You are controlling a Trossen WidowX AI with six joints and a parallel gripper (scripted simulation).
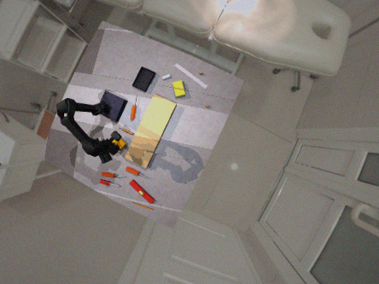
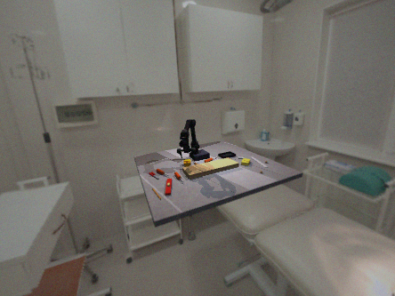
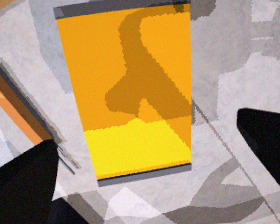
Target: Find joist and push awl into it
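Observation:
My gripper (image 1: 112,146) (image 2: 187,154) (image 3: 150,132) is open and empty. It hangs over a yellow block-like tool (image 1: 120,142) (image 2: 187,162) (image 3: 135,150) with grey ends, which shows between the fingers in the wrist view. A second yellow block (image 1: 178,89) (image 2: 245,162) lies beyond the panel's far end. I cannot tell which is the stud finder. The pale wooden floor panel (image 1: 160,118) (image 2: 218,166) lies beside the gripper. An orange-handled tool (image 1: 133,113) with a thin shaft lies near it; whether it is the awl is unclear. The black tray (image 1: 143,79) (image 2: 227,155) is near the second block.
A small orange tool (image 1: 127,131) lies between gripper and panel. Two orange-handled tools (image 1: 133,170) (image 1: 109,174), a red-handled tool (image 1: 105,182), a red level (image 1: 142,191) and a pencil (image 1: 142,205) lie past the panel's near end. A white strip (image 1: 190,75) lies beyond the second block.

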